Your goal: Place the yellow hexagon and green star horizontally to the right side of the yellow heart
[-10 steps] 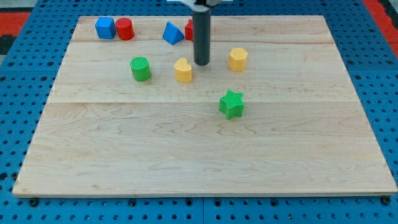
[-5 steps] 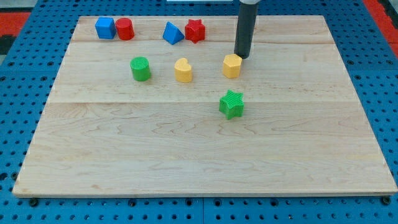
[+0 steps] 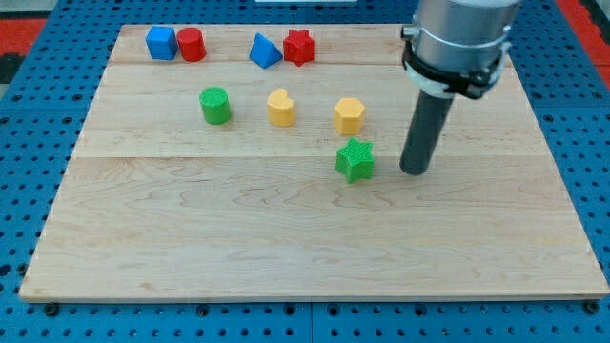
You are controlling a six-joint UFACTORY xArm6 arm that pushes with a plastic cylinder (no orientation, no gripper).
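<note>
Yellow hexagon (image 3: 350, 115) sits in the upper middle of the table (image 3: 286, 238), just right of the yellow heart (image 3: 280, 108) and slightly lower in the view, small gap between them. Table is a light wooden board made of wide planks, grain running left-right, lying on a blue pegboard (image 3: 29, 143) that shows on all sides; a red patch of floor at the top corners. Arm's grey cylinder body enters from the view's top right, black collar, dark rod below it — no jaws on this rig, so nothing to tell of opening or holding. My tip (image 3: 415, 171) rests on the table just right of the green star (image 3: 355, 159), not touching it, about level with it. Green star is below the hexagon, slightly to the right, close but apart; ridged top, matte green. Hexagon is plain yellow, upright, flat top. Green cylinder (image 3: 215, 105) left of the heart. Along the top edge — blue cube (image 3: 161, 42) touching red cylinder (image 3: 192, 44), then blue triangle (image 3: 264, 50) beside red star (image 3: 299, 46).
</note>
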